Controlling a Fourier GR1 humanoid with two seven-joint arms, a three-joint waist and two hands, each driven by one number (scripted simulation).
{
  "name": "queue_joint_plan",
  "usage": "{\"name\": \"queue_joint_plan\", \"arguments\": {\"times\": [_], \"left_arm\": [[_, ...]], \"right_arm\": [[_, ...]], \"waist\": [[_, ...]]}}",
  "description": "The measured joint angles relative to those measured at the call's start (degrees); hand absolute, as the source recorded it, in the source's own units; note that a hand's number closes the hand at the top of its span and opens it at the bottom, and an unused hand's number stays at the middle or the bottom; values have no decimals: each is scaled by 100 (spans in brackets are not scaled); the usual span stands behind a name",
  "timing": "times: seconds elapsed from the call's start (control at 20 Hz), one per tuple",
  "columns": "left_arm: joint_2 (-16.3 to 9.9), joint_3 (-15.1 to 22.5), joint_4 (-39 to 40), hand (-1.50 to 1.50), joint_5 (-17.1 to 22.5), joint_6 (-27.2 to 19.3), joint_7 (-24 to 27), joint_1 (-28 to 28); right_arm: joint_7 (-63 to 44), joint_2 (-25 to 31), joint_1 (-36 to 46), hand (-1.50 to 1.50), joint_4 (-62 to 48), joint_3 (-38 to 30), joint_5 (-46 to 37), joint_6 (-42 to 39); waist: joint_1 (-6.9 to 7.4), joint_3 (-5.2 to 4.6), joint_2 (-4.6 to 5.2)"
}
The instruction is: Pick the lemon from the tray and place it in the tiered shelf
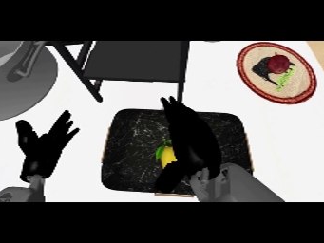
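Right hand (189, 142) open over lemon (167, 155) (mid-tray) | tray (126, 161) near counter's front edge | left hand (45, 142) open, resting

light: bright, even | shadows: faint | glare: white counter (290, 142) washed out

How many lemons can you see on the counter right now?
1. The lemon lies on the dark tray, near its middle, right against the right hand, which covers part of it. Another could be hidden under that hand; none shows elsewhere.
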State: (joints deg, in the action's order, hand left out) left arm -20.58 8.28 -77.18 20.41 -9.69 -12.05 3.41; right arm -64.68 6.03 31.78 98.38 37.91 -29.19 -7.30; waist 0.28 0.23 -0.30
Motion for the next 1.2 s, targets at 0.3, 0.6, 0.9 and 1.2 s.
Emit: {"name": "queue_joint_plan", "arguments": {"times": [0.3,0.6,0.9,1.2], "left_arm": [[28,-37,-99,0,-65,4,-62,-56],[54,-167,54,0,-93,156,66,-37],[138,-181,-5,0,-205,155,49,-59],[135,-259,-29,0,-252,213,-77,-19]], "right_arm": [[-95,-175,-296,-150,-57,235,-557,-14],[-19,-360,-501,-150,-316,298,-1014,-20],[77,-478,-725,-150,-606,350,-1347,46],[137,-504,-739,-150,-1032,343,-1652,137]], "waist": [[-30,-1,-6],[-32,8,-6],[-20,11,-3],[-10,4,5]]}}
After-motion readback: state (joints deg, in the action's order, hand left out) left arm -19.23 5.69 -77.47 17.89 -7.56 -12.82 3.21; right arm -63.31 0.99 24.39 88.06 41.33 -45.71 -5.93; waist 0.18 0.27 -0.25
